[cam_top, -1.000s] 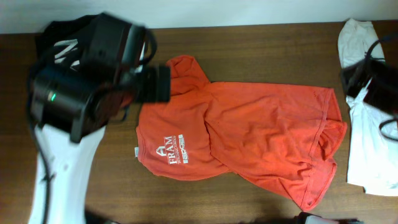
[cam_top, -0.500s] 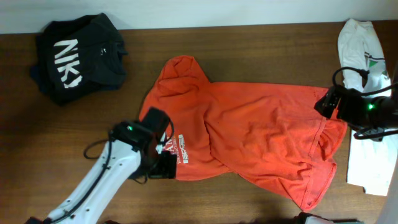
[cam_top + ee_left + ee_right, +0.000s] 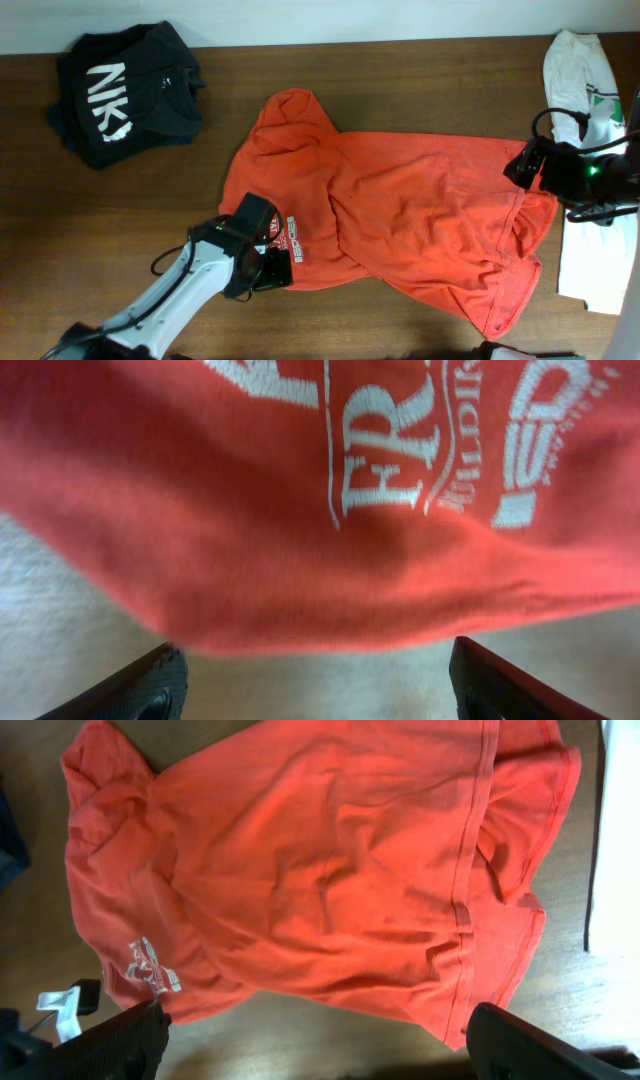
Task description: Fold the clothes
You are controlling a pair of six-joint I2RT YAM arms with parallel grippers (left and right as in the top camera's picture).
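Note:
The clothes in play are an orange-red T-shirt (image 3: 400, 220) lying crumpled across the middle of the table, with white chest lettering (image 3: 287, 240) at its lower left. My left gripper (image 3: 268, 266) is down at that lower-left edge. In the left wrist view the T-shirt (image 3: 300, 510) fills the top, and the left gripper (image 3: 315, 685) stands open over bare table just short of the hem. My right gripper (image 3: 517, 167) hovers above the shirt's right edge. In the right wrist view the whole T-shirt (image 3: 320, 870) lies well below the right gripper (image 3: 325, 1050), which is open and holds nothing.
A black garment with white lettering (image 3: 125, 95) lies folded at the back left. A white garment (image 3: 585, 170) stretches along the right edge, partly under my right arm. Brown wooden tabletop (image 3: 420, 80) shows around the shirt.
My left arm has come down from high over the back left to the shirt's lower-left edge. The right gripper has moved in to the shirt's right edge and has held there since.

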